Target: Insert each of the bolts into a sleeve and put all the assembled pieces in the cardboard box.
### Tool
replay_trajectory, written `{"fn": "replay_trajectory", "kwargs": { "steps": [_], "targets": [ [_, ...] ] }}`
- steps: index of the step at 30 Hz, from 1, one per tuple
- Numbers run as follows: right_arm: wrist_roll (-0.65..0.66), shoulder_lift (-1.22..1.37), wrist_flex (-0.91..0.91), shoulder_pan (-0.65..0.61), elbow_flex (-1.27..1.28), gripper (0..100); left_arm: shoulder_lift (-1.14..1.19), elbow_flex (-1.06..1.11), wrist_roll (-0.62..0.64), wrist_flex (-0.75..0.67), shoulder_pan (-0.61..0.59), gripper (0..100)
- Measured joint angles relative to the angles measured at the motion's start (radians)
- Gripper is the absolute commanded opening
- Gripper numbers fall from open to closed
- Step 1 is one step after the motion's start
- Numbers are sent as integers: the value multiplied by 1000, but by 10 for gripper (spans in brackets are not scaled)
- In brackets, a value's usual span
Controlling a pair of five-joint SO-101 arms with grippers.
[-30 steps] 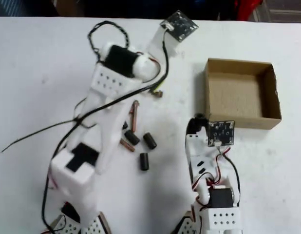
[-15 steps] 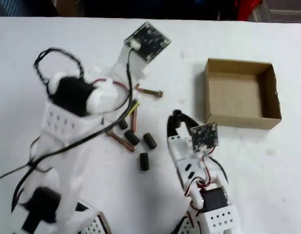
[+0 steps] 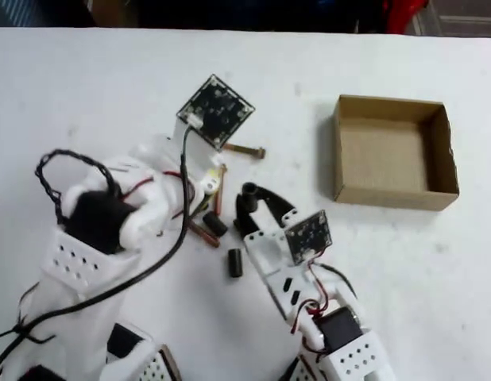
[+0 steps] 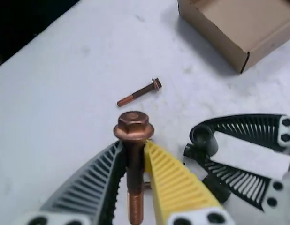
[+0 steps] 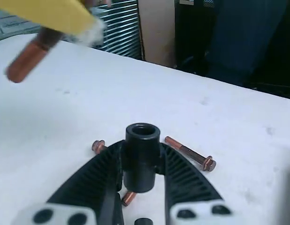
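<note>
Cardboard box: open top up, plain brown floor showing, well apart from loose parts.
Left gripper: pinching held bolt by shank; long axis across fingers, hex head above fingertips.
Right gripper: clamped on black sleeve; axis across fingers, open bore facing up, near held bolt.
Loose bolt: flat on table, head toward box.
Spare sleeve: flat on table, near right gripper.
</note>
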Motion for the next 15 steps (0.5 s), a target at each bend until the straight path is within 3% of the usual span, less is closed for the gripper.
{"fn": "replay_trajectory", "kwargs": {
  "steps": [11, 15],
  "targets": [
    [0, 0, -60, -34, 0, 17, -193, 373, 6, -466, 0, 23],
    [0, 0, -60, -34, 0, 17, -221, 445, 121, -603, 0, 23]
  ]
}}
